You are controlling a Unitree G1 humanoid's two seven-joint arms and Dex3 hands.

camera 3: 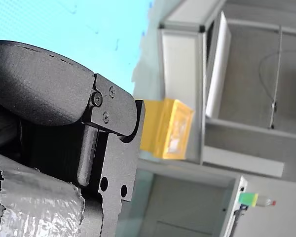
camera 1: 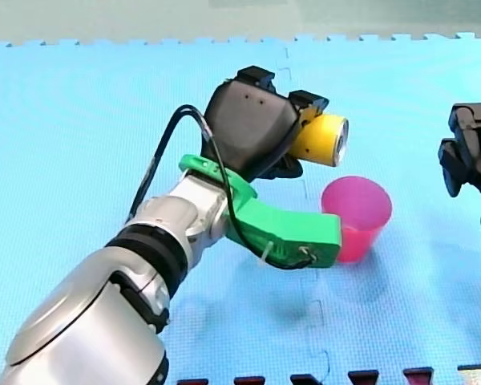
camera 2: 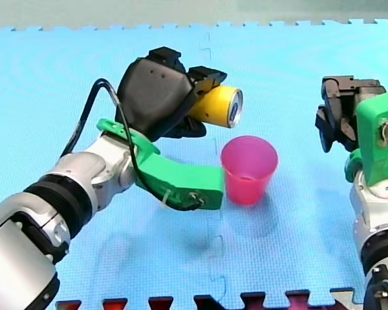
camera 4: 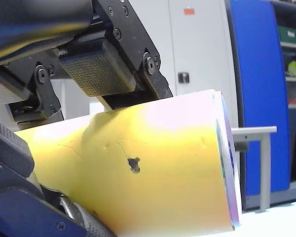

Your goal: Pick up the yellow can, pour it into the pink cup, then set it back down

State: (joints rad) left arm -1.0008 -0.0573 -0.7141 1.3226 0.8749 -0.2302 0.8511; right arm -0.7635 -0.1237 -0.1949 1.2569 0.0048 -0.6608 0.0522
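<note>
Left hand [camera 2: 158, 97] is clamped round the body of the yellow can [camera 2: 216, 106], which lies on its side in the air, end near the pink cup [camera 2: 247, 169]. The can appears light, thin-walled and dented, so a mid-body hold with modest squeeze is judged right. Right hand [camera 2: 339, 116] is well apart at the right; it is empty, but whether it is open cannot be told.

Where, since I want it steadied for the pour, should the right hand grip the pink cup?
Its side wall, from the robot's right, where the right hand is. The pink cup stands upright, widening toward the rim, so a wrap below the rim should hold. The left hand holds the yellow can tilted above-left, its green bracket crowding that side.
</note>
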